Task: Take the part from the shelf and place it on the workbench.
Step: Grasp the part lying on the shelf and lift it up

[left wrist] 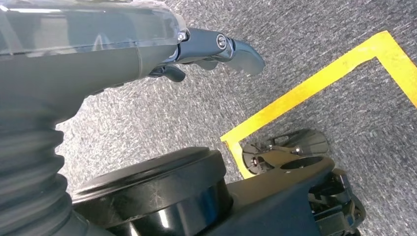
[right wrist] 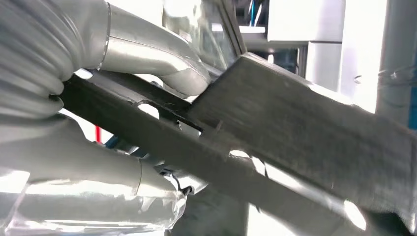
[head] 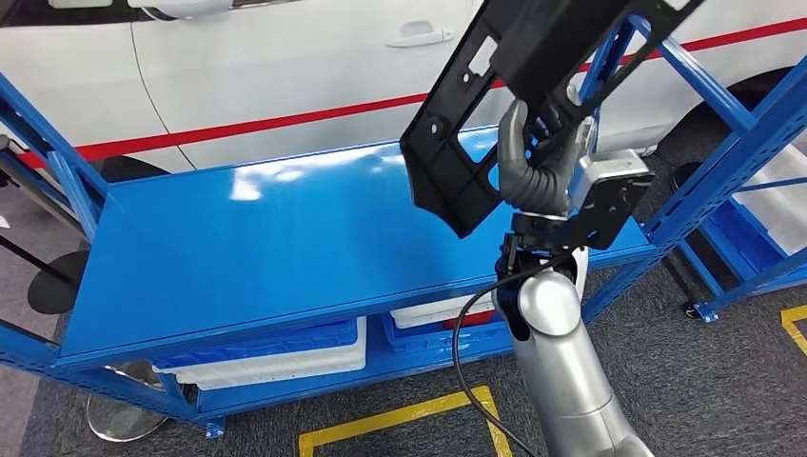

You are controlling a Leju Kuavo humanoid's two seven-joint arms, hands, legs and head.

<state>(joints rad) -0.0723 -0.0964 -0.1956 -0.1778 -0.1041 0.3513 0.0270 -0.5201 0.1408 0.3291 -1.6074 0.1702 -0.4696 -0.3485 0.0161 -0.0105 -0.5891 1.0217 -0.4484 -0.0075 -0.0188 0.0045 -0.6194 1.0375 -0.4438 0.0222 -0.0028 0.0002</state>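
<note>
Above blue shelf [head: 266, 238], right hand [head: 538, 157] grips black part [head: 504, 86].

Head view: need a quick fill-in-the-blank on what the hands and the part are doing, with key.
1. The black plastic part is held by the robot's ____ hand.
2. The part hangs above the ____ workbench top, not touching it.
3. Behind the workbench stands a white ____ with a red stripe.
4. The left hand hangs over grey floor marked with ____ tape.

Missing words: right; blue; car; yellow
</note>
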